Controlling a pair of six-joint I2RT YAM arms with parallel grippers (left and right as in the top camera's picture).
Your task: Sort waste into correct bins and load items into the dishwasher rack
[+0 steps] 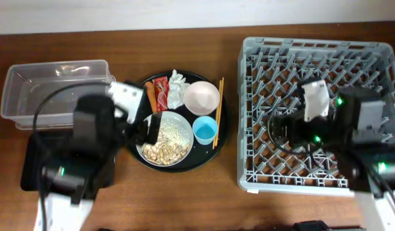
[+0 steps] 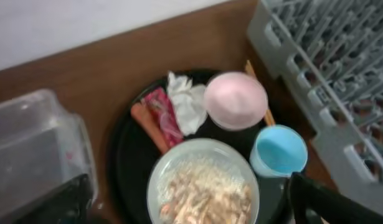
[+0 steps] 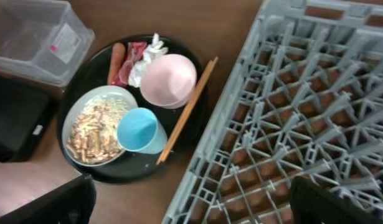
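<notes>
On a round black tray [image 1: 218,138] lie a crumpled tissue [image 1: 176,87], a red wrapper [image 1: 161,94], an orange stick [image 1: 150,97], a small white bowl [image 1: 201,97], a light-blue cup [image 1: 205,130], chopsticks [image 1: 219,110] and a wider white bowl [image 1: 164,138] holding pale food scraps [image 2: 203,193]. My left gripper [image 2: 191,208] is open and empty above the wider bowl. My right gripper [image 3: 191,205] is open and empty over the left part of the grey dishwasher rack [image 1: 319,58]. The clear tub [image 1: 56,86] stands at the far left, the flat black tray [image 1: 30,168] in front of it, partly hidden by my left arm.
The rack fills the right half of the table and holds nothing that I can see. Bare brown table shows between the round tray and the rack, and along the front edge.
</notes>
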